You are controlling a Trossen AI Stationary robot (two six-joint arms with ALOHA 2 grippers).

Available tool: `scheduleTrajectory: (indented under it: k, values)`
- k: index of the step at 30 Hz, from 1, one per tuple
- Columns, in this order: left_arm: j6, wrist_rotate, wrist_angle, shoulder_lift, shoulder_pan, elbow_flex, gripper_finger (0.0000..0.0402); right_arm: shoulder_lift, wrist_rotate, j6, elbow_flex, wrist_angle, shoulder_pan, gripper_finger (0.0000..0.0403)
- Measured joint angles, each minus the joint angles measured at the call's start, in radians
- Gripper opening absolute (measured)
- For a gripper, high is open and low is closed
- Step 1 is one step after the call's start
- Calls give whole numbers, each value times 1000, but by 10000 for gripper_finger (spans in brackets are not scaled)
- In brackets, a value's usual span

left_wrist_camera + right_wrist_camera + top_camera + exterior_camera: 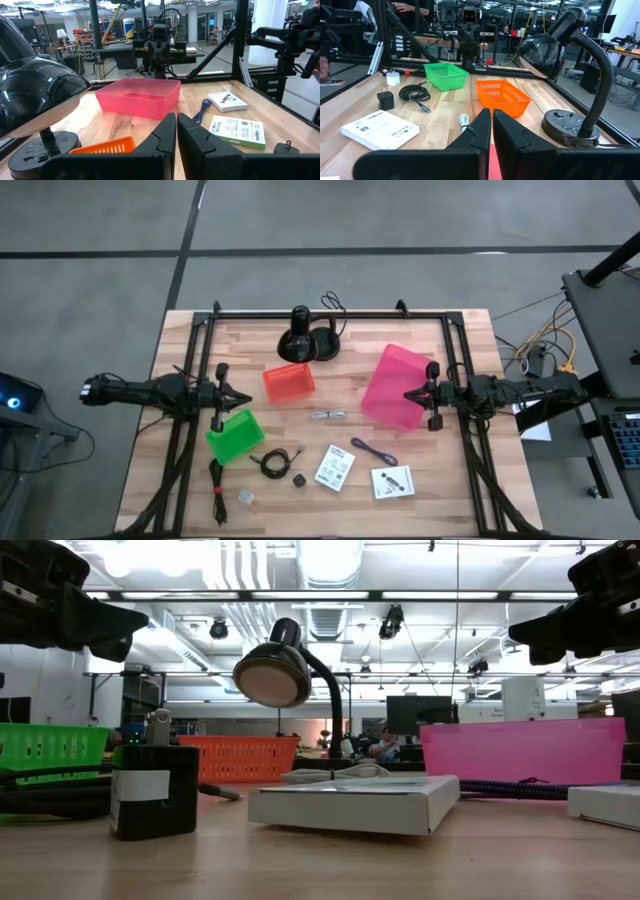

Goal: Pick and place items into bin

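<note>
Left end effector (243, 399) pressed together, empty | right end effector (409, 393) likewise | cards (335, 467) near desk's front edge | judged light, stiff, flat; pinch across an edge | cable (272, 463) limp

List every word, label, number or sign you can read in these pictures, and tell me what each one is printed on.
None can be read.
White box with green print: lines of text and a barcode, too small to read.
Second white box: a dark picture, no legible words.
White box near the cable: dark lettering, blurred.
Black cube: a white label, blank or washed out.
The baskets, pink bin and lamp show no print.
</note>
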Motion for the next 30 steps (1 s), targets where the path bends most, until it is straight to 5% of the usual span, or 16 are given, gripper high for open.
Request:
scheduleTrajectory:
  k: [10, 21, 30]
  values:
    - [0, 0, 4, 0, 0, 0, 1, 0, 0, -22, 0, 8, 0, 9]
    - [1, 0, 166, 0, 0, -1, 1, -1, 0, -95, 1, 281, 0, 9]
    - [19, -1, 184, 0, 0, -1, 1, 10, 1, -169, 0, 237, -1, 9]
